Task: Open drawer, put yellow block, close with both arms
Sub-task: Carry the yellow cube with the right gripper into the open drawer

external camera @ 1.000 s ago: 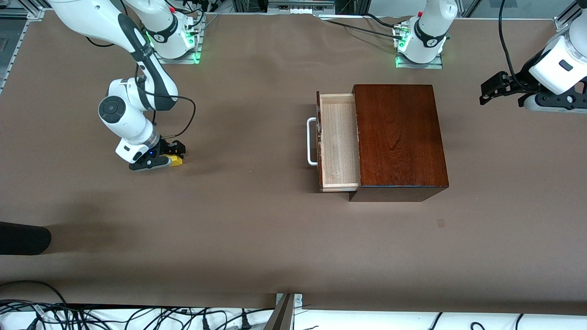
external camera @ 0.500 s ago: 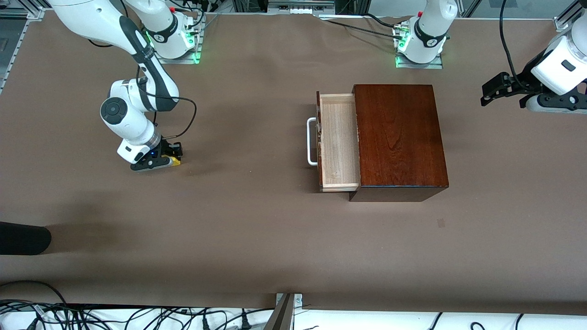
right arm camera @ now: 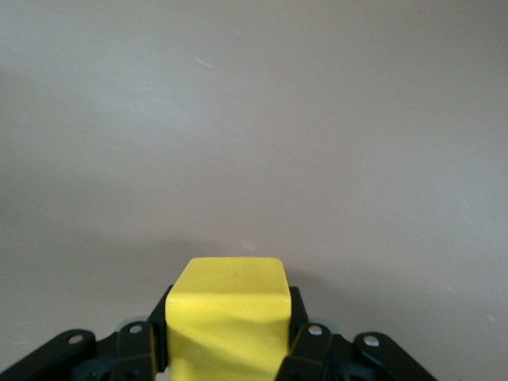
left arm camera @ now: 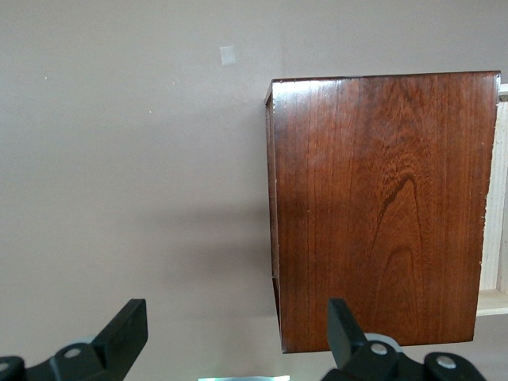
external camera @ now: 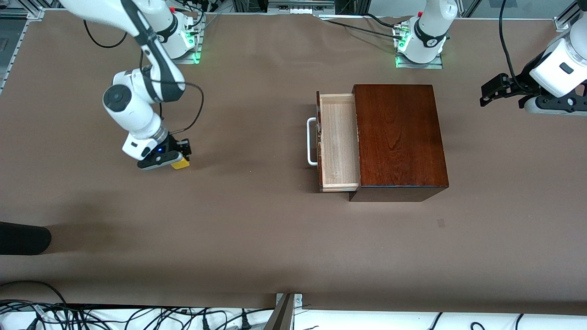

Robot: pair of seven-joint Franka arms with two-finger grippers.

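Note:
My right gripper [external camera: 179, 158] is shut on the yellow block [external camera: 180, 163] and holds it just above the bare table toward the right arm's end. In the right wrist view the block [right arm camera: 228, 313] sits clamped between the black fingers [right arm camera: 298, 325]. The drawer [external camera: 338, 141] stands pulled out of the dark-wood box [external camera: 400, 137], its pale tray empty, its white handle [external camera: 311, 141] facing the right arm's end. My left gripper [external camera: 493, 90] is open and waits off the box toward the left arm's end; its wrist view shows the box top [left arm camera: 381, 206] past its spread fingers [left arm camera: 127, 333].
A black object [external camera: 23, 238] lies at the table's edge toward the right arm's end, near the front camera. Cables run along the front edge. Brown table mat [external camera: 247, 220] stretches between the block and the drawer.
My right gripper has closed on the yellow block and lifted it slightly, shifting a little toward the drawer. The left arm has barely moved.

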